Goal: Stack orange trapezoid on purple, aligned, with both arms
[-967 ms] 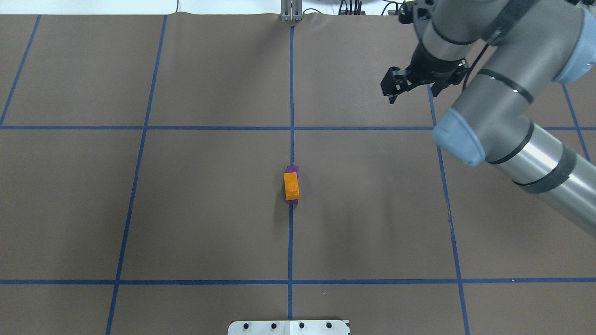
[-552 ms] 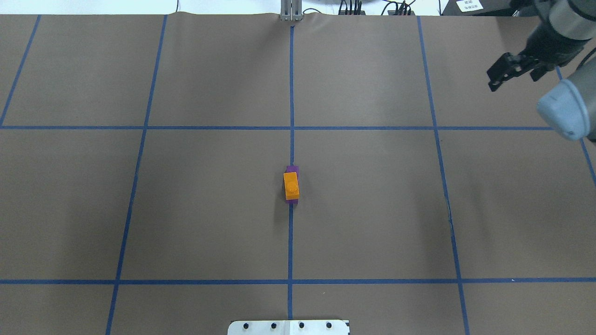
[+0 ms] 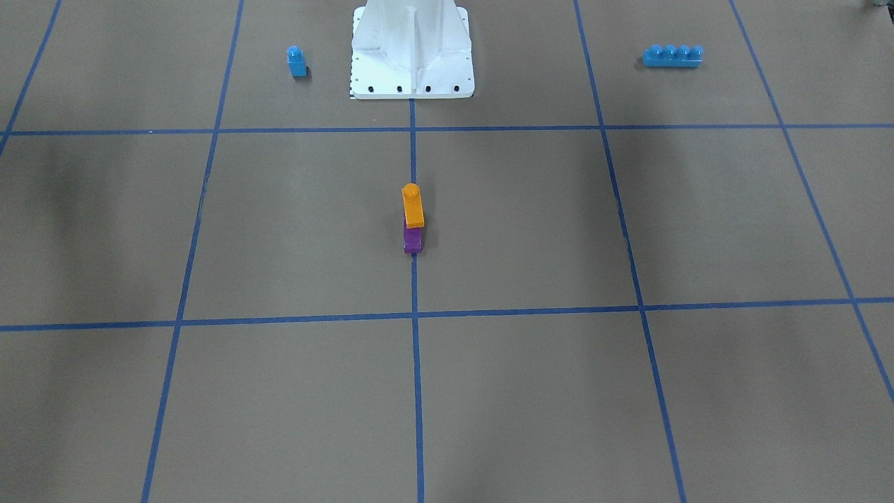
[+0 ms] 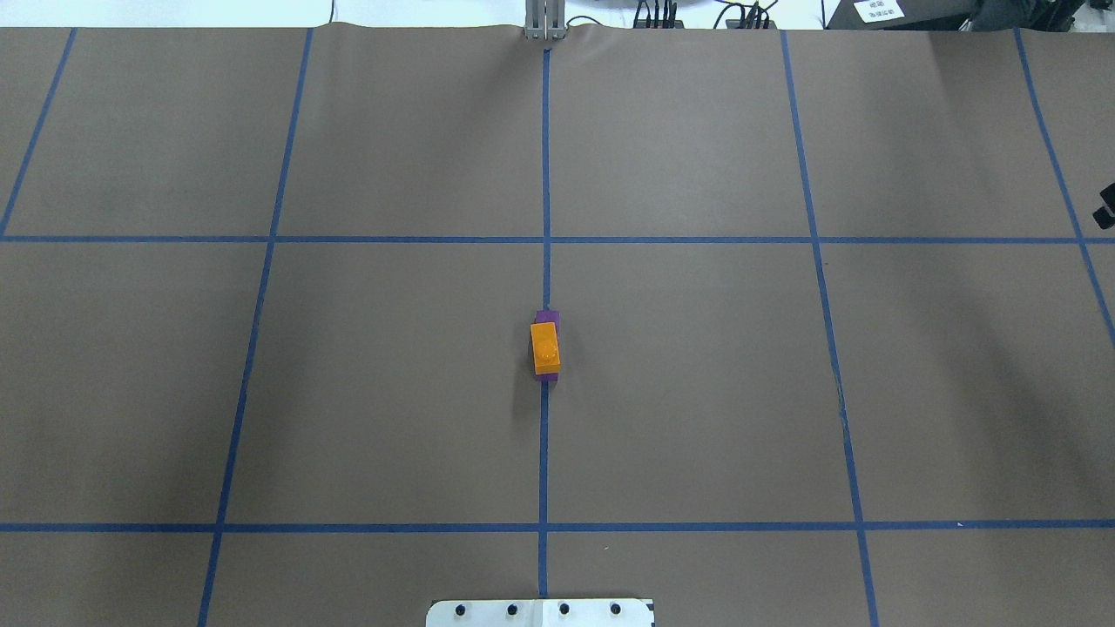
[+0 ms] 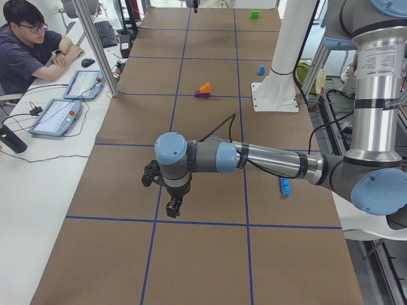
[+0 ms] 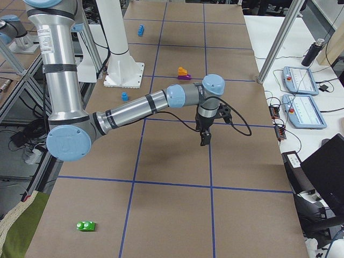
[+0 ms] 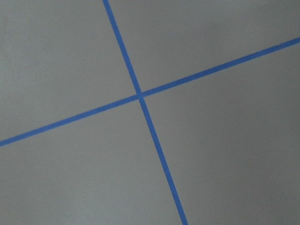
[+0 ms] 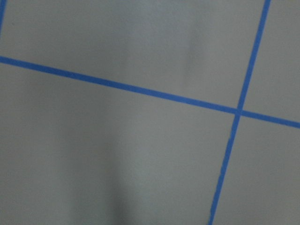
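The orange trapezoid (image 4: 545, 348) sits on top of the purple block (image 4: 547, 316) on the centre tape line, stud up, with nothing touching it. The stack also shows in the front-facing view, orange (image 3: 413, 206) over purple (image 3: 413, 241). My left gripper (image 5: 172, 206) hangs over the near part of the table, far from the stack; it is open. My right gripper (image 6: 205, 140) hangs over the other end, also far from the stack; only a black sliver of it (image 4: 1106, 205) shows overhead, and it is open. Both wrist views show only brown paper and blue tape.
A small blue single-stud block (image 3: 297, 61) and a long blue four-stud brick (image 3: 672, 56) lie either side of the white robot base (image 3: 412, 49). A green block (image 6: 86, 226) lies near the right end. An operator (image 5: 25, 44) sits beside the table.
My right arm has swung away to the right and almost out of the overhead view. The orange-on-purple stack has not moved.
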Robot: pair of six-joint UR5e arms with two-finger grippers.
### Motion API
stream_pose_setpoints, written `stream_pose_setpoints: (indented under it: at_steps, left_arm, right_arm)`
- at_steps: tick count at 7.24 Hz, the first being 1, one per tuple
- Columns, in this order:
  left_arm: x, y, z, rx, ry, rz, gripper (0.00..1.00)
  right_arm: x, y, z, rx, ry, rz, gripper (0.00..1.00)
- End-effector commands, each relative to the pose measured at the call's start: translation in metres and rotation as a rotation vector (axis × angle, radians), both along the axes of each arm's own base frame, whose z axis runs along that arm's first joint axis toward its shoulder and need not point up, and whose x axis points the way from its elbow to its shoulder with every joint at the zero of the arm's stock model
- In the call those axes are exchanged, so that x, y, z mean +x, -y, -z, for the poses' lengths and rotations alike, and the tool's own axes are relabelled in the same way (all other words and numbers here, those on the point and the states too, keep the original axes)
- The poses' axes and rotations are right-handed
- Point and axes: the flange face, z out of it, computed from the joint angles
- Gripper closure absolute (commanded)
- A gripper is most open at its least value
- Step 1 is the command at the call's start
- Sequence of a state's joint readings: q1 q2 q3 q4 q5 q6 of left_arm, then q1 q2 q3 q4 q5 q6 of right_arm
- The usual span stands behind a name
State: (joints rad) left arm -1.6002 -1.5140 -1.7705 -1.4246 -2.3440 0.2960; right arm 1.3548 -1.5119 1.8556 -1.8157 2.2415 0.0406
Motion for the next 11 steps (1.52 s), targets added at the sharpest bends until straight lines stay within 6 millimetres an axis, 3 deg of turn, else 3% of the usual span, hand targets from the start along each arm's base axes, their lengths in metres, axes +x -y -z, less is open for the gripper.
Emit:
stream_pose_setpoints:
  at_steps: [1,2,7,11]
  left_arm:
    - [-0.007,-0.009,-0.016,-0.022,0.028,0.022,0.00]
    - [-0.007,-0.011,-0.008,-0.040,0.025,0.058,0.00]
    - [-0.005,-0.006,-0.001,0.003,0.020,0.068,0.00]
    - [-0.006,-0.007,-0.005,-0.004,0.029,0.070,0.00]
  right_arm:
    - [0.034,-0.039,-0.050,-0.074,-0.017,-0.045,0.00]
    - [0.042,-0.041,-0.052,-0.066,-0.002,-0.063,0.00]
    - [0.044,-0.052,-0.068,-0.105,-0.013,-0.070,0.00]
    - [0.074,-0.072,-0.086,-0.140,-0.018,-0.127,0.00]
